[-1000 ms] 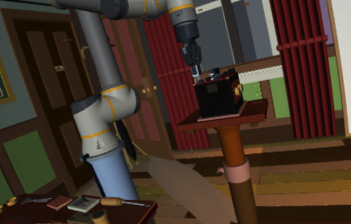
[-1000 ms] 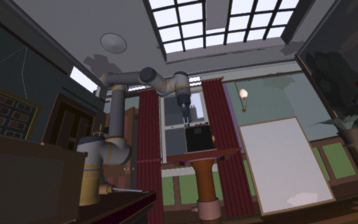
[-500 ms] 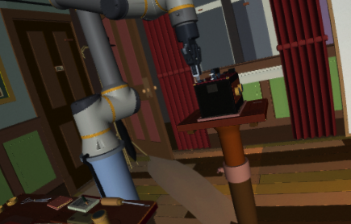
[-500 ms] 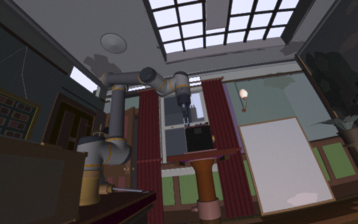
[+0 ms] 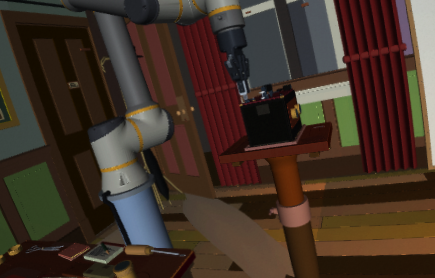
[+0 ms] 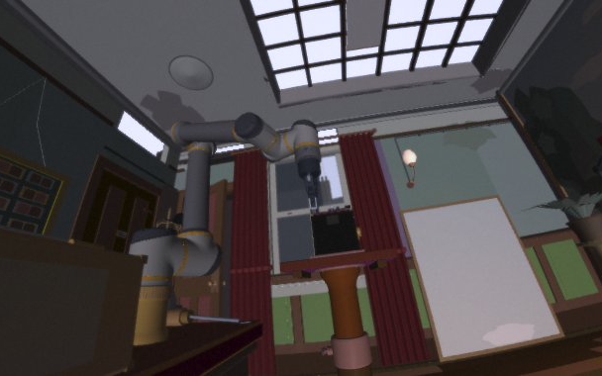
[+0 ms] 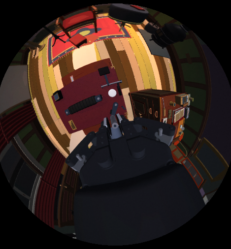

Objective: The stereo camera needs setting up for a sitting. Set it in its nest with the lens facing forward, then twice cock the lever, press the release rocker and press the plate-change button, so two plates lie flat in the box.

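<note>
The stereo camera (image 5: 270, 120) (image 6: 335, 233) is a dark box standing on the red stand top (image 5: 290, 142). Its maroon top (image 7: 89, 98) carries a ribbed black handle (image 7: 84, 104), a white round button (image 7: 112, 92), a black rocker (image 7: 104, 71) and a grey lever (image 7: 114, 108). My gripper (image 5: 241, 90) (image 6: 314, 204) (image 7: 113, 119) hangs at the rear edge of the camera's top, over the lever's near end, still open and closing, with nothing held.
The stand top's middle sits on a brown post (image 5: 290, 200). Red curtains (image 5: 375, 85) hang behind. A low table with tools (image 5: 85, 255) stands by my base. A window is beyond the stand.
</note>
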